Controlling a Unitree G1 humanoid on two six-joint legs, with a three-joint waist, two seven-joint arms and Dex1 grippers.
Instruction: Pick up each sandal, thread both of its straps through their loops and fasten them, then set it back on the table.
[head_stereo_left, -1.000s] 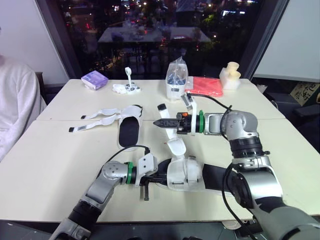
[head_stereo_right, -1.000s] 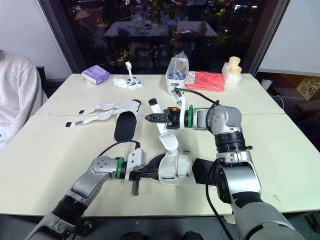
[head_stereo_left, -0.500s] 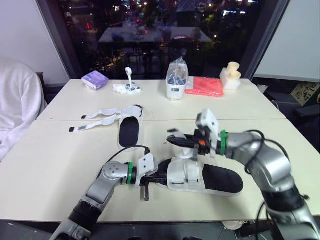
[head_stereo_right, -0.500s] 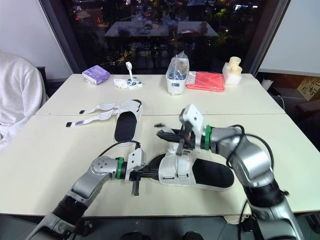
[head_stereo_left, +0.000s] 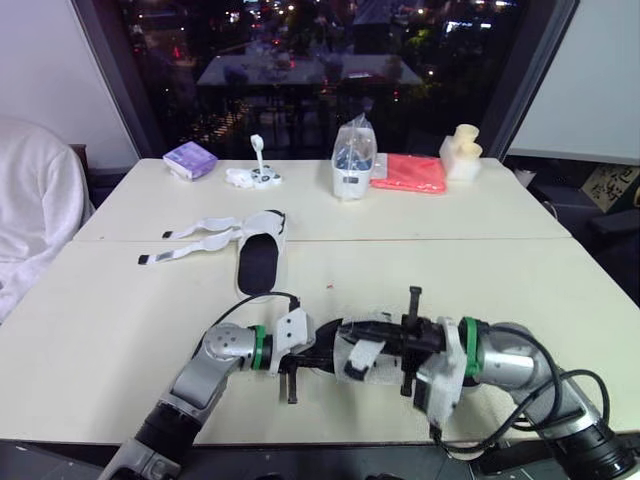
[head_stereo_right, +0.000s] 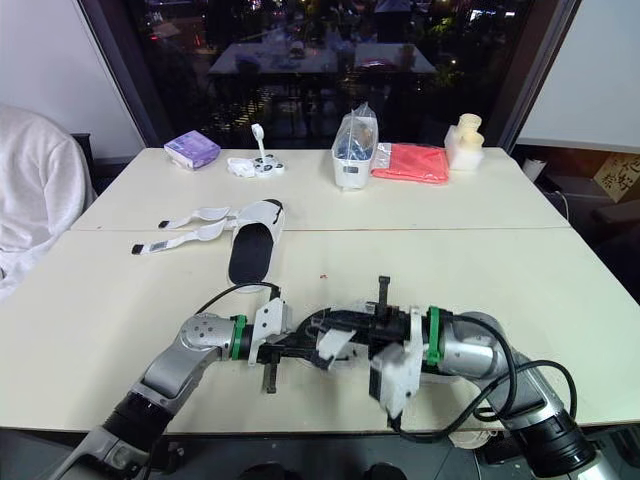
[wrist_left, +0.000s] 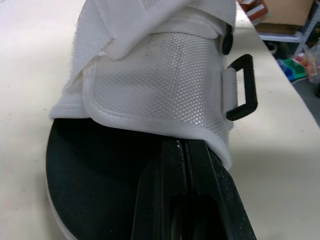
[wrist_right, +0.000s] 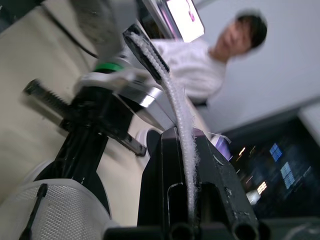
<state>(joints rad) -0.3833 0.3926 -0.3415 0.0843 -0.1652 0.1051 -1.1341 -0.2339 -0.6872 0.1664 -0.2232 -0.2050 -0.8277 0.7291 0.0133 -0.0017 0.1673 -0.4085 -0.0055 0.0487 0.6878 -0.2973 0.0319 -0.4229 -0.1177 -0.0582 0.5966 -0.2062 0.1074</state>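
Note:
One white mesh sandal (head_stereo_left: 378, 368) with a black sole lies near the table's front edge. My left gripper (head_stereo_left: 318, 356) is shut and lies over its black sole (wrist_left: 95, 170), below the mesh upper (wrist_left: 150, 85) and a black loop (wrist_left: 243, 86). My right gripper (head_stereo_left: 355, 340) is over the same sandal, shut on a white hook-and-loop strap (wrist_right: 175, 110) that runs out past its fingertips. The second sandal (head_stereo_left: 258, 258) lies flat further back on the left, its two straps (head_stereo_left: 200, 235) spread open on the table.
Along the far side of the table stand a purple box (head_stereo_left: 189, 158), a small white tool (head_stereo_left: 254, 175), a clear bag on a white tub (head_stereo_left: 351, 160), a red cloth (head_stereo_left: 410, 172) and a cream object (head_stereo_left: 460, 150). A person in white (head_stereo_left: 30, 220) sits at the left edge.
My right arm swung from over the table's middle toward the front, carrying the strap over the near sandal. My left gripper stayed in place. The person at the left shifted.

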